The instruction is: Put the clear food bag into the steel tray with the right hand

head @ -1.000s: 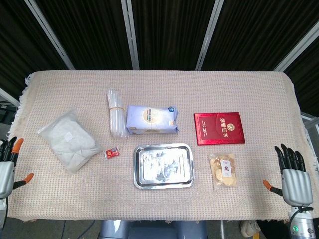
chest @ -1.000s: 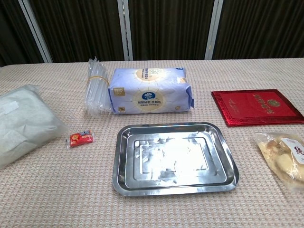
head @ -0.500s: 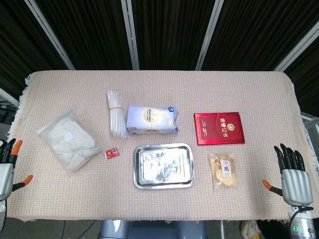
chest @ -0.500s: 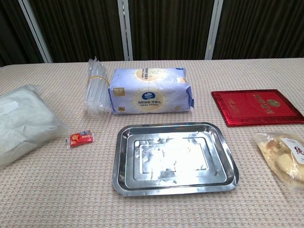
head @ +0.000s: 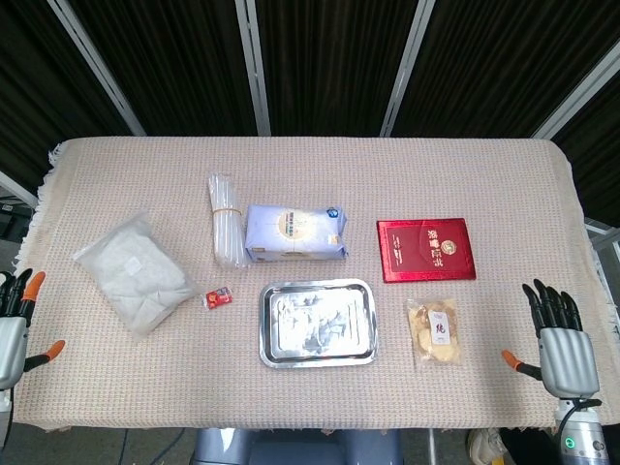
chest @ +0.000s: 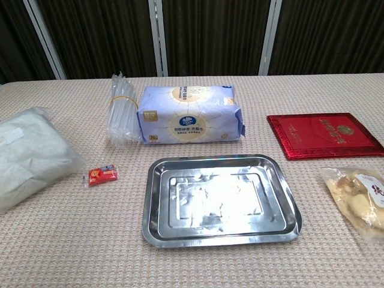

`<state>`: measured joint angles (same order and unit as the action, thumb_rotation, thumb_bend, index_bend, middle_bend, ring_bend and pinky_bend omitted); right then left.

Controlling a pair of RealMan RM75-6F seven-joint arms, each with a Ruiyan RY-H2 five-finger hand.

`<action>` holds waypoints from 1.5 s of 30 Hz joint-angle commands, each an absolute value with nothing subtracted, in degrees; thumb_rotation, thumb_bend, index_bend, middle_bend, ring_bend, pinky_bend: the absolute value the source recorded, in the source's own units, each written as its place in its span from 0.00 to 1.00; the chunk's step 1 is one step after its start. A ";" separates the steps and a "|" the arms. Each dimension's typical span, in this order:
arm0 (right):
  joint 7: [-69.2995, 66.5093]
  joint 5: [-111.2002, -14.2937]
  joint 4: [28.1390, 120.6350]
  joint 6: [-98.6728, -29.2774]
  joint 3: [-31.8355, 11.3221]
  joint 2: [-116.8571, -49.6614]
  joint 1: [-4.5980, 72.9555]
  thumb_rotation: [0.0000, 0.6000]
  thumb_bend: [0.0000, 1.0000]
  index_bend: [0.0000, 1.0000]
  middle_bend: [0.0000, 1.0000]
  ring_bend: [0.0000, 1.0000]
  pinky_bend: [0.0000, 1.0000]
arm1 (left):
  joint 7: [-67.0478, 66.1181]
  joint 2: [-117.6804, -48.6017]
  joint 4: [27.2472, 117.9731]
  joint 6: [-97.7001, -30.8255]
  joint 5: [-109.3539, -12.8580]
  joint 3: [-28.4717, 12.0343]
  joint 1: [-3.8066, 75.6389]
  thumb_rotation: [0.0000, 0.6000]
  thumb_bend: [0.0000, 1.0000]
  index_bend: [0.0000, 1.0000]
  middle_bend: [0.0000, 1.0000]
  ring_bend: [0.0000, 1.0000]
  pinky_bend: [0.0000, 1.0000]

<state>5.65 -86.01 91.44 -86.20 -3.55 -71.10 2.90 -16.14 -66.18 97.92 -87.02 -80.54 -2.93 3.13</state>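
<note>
At the worktop's [head: 504, 194] edge, the right robot hand [head: 560, 339] waits spread and empty, yet to reach for the food bag [head: 435, 330] beside the steel tray [head: 318, 323].

Gold print on red booklet [chest: 324, 135], red character on clear food bag [head: 436, 330] label, print on tissue pack [chest: 191, 114]: partly legible.

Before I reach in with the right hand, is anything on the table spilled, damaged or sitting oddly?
Nothing stands out. The steel tray is empty and flat, the clear food bag lies intact just right of it, and the right hand is open at the table edge.
</note>
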 commanded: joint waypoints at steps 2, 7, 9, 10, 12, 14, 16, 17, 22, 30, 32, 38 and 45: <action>4.44 -87.99 93.04 -83.33 -2.60 -69.72 4.71 1.00 0.00 0.00 0.00 0.00 0.00 | -16.22 -66.16 98.00 -86.81 -80.51 -3.09 3.34 1.00 0.01 0.02 0.00 0.00 0.00; 5.30 -88.73 95.55 -78.40 -1.95 -68.17 7.47 1.00 0.00 0.00 0.00 0.00 0.00 | -16.43 -66.37 97.83 -86.12 -80.34 -2.92 3.53 1.00 0.01 0.02 0.00 0.00 0.00; 5.80 -88.94 96.64 -76.28 -1.87 -67.77 8.81 1.00 0.00 0.00 0.00 0.00 0.00 | -16.42 -66.51 97.74 -85.92 -80.06 -2.93 3.54 1.00 0.01 0.02 0.00 0.00 0.00; 6.11 -89.01 97.20 -74.78 -1.86 -67.61 9.77 1.00 0.00 0.00 0.00 0.00 0.00 | -16.40 -66.54 97.66 -85.85 -79.91 -2.95 3.53 1.00 0.01 0.02 0.00 0.00 0.00; 6.85 -88.76 97.97 -72.22 -1.88 -67.37 11.30 1.00 0.00 0.00 0.00 0.00 0.00 | -16.46 -66.56 97.51 -85.68 -79.78 -2.98 3.60 1.00 0.01 0.02 0.00 0.00 0.00; 7.77 -88.05 98.74 -68.96 -1.99 -67.18 13.19 1.00 0.00 0.00 0.00 0.00 0.00 | -16.35 -66.59 97.33 -85.59 -79.62 -3.06 3.63 1.00 0.01 0.02 0.00 0.00 0.00; 8.46 -86.93 99.22 -65.51 -2.17 -67.06 15.14 1.00 0.00 0.00 0.00 0.00 0.00 | -16.20 -66.61 97.15 -85.47 -79.46 -3.14 3.67 1.00 0.01 0.02 0.00 0.00 0.00; 8.70 -86.37 99.22 -64.05 -2.28 -67.07 15.98 1.00 0.00 0.00 0.00 0.00 0.00 | -16.11 -66.65 97.05 -85.35 -79.38 -3.13 3.70 1.00 0.01 0.02 0.00 0.00 0.00; 11.23 -82.78 98.18 -57.53 -2.71 -67.44 19.68 1.00 0.00 0.00 0.00 0.00 0.00 | -15.79 -66.77 96.29 -84.72 -78.88 -3.05 3.77 1.00 0.01 0.02 0.00 0.00 0.00; 13.05 -77.80 95.92 -52.17 -2.36 -69.36 22.66 1.00 0.00 0.00 0.00 0.00 0.00 | -15.52 -67.09 95.79 -83.92 -78.41 -2.98 3.98 1.00 0.01 0.02 0.00 0.00 0.00; 13.24 -77.00 95.26 -51.66 -2.18 -69.78 22.96 1.00 0.00 0.00 0.00 0.00 0.00 | -15.41 -67.09 95.74 -83.84 -78.43 -2.98 4.02 1.00 0.01 0.02 0.00 0.00 0.00; 13.66 -75.52 93.92 -50.90 -1.41 -70.93 23.56 1.00 0.00 0.00 0.00 0.00 0.00 | -15.27 -67.09 95.57 -83.66 -78.23 -2.89 3.99 1.00 0.01 0.02 0.00 0.00 0.00; 14.01 -74.88 92.93 -50.06 -0.84 -72.05 24.45 1.00 0.00 0.00 0.00 0.00 0.00 | -15.18 -66.94 95.69 -83.84 -78.25 -2.96 3.95 1.00 0.01 0.02 0.00 0.00 0.00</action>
<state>13.97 -74.94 93.00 -50.13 -0.88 -71.98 24.38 -15.18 -66.94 95.70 -83.83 -78.25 -2.96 3.95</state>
